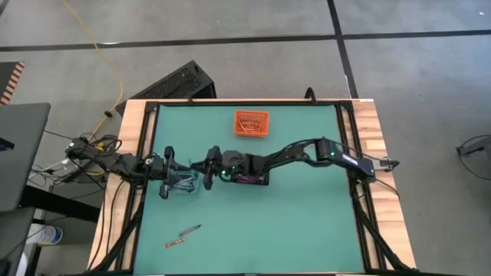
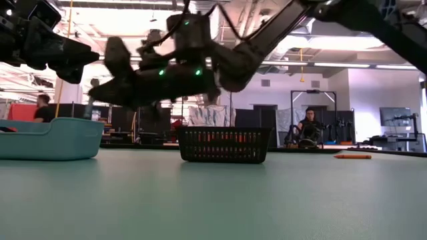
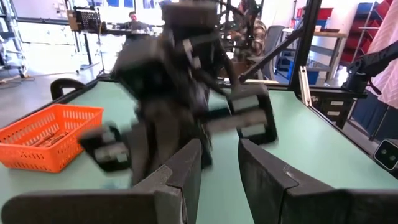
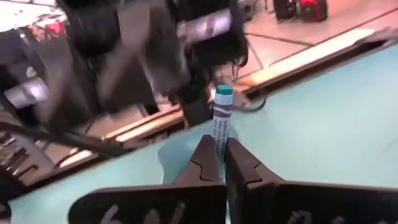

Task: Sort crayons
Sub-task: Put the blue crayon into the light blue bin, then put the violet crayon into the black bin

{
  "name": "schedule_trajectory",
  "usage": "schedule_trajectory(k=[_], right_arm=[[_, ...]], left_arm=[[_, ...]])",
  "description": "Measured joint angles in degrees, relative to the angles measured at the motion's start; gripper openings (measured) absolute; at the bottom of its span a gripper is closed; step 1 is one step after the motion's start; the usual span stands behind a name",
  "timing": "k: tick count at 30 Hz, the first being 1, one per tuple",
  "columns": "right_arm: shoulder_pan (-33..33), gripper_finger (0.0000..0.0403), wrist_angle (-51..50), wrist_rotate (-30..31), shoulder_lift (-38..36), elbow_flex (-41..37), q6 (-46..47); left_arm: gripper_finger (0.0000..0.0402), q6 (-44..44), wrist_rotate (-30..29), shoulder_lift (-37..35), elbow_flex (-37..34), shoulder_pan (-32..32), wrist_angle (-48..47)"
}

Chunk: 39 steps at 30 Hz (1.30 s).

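Observation:
My right gripper (image 4: 221,152) reaches level from the table's right and is shut on a crayon (image 4: 222,121) with a teal tip and a pale wrapper. In the high view it (image 1: 205,170) hovers beside a pale teal bin (image 1: 186,182) that holds several crayons. My left gripper (image 3: 221,168) stands open and empty at the table's left edge, by that bin, facing the right arm. An orange bin (image 1: 253,123) with crayons sits at the far middle. A black bin (image 1: 249,179) lies under the right arm. Two loose crayons (image 1: 190,229) (image 1: 175,243) lie near the front left. My right gripper pinches the crayon's wrapped rear part (image 4: 221,144) between its two fingertips. The crayon lies along the fingers and sticks out past them, teal end (image 4: 224,94) foremost. The fingers come level from the table's right. The crayon is lifted clear of the table.
In the low view the teal bin (image 2: 53,137) stands at the left, the black bin (image 2: 223,144) in the middle, and an orange crayon (image 2: 352,156) lies on the table at the right. People sit in the room beyond. The table's near half has free room.

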Motion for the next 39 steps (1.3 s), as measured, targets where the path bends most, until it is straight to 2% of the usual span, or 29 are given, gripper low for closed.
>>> schedule_trajectory(k=[4,12,25,30,35,39], right_arm=[[0.3,0.0004,-0.8,-2.4,4.1,5.1,0.2],[0.5,0.0018,-11.4,-2.9,4.1,8.3,-4.2],[0.7,0.0105,-14.9,-3.2,4.1,9.1,-5.4],[0.5,0.0126,-17.8,-9.9,2.6,9.0,-5.9],[0.0,0.0124,-30.8,-11.7,-2.9,9.0,-9.5],[-0.3,0.0118,-44.3,-6.8,-7.9,8.9,-12.7]], left_arm=[[0.0096,0.0,0.0,0.0,0.0,0.0,0.0],[0.0096,0.0,0.0,0.0,0.0,0.0,0.0],[0.0096,0.0,0.0,0.0,0.0,0.0,0.0],[0.0095,0.0,0.0,0.0,0.0,0.0,0.0],[0.0095,0.0,0.0,0.0,0.0,0.0,0.0],[0.0095,0.0,0.0,0.0,0.0,0.0,0.0]])
